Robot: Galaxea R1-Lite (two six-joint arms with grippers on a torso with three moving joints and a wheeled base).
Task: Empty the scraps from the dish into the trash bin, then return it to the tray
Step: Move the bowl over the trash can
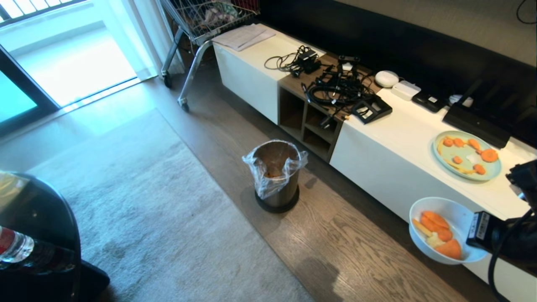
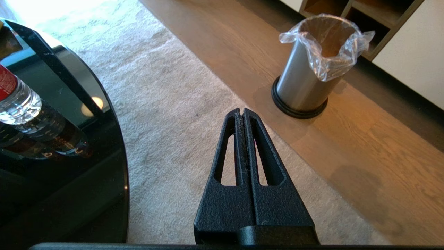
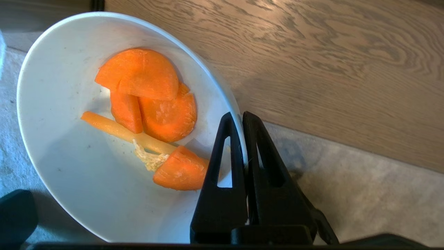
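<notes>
The right tool [image 3: 242, 116] pinches the rim of the dish [image 3: 69, 173], one finger inside the bowl and one outside, the wall clamped between them. In the head view the right tool [image 1: 476, 228] holds the dish [image 1: 461, 214] at the near right, in the air above the wooden floor [image 1: 335, 235], just in front of the long white cabinet [image 1: 398, 167]. The scraps [image 3: 152, 104] lie inside the dish: several orange slices, a pale yellow stick and a pale shred, gathered toward the held side. The dish sits roughly level and nothing spills.

The trash bin [image 1: 277, 176] stands on the floor well to the left of the dish, near the open wooden shelves of the cabinet, its clear bag liner draped over the rim. Some orange bits show at its bottom.

The left tool [image 2: 241, 114] hangs over the grey rug [image 2: 180, 104], its fingers pressed together and gripping nothing, with the bin beyond it. The round glossy black table [image 1: 42, 218] is at the near left with a water bottle [image 1: 14, 247] on it.

On the cabinet top, far right, a pale-green plate [image 1: 440, 155] carries orange slices
</notes>
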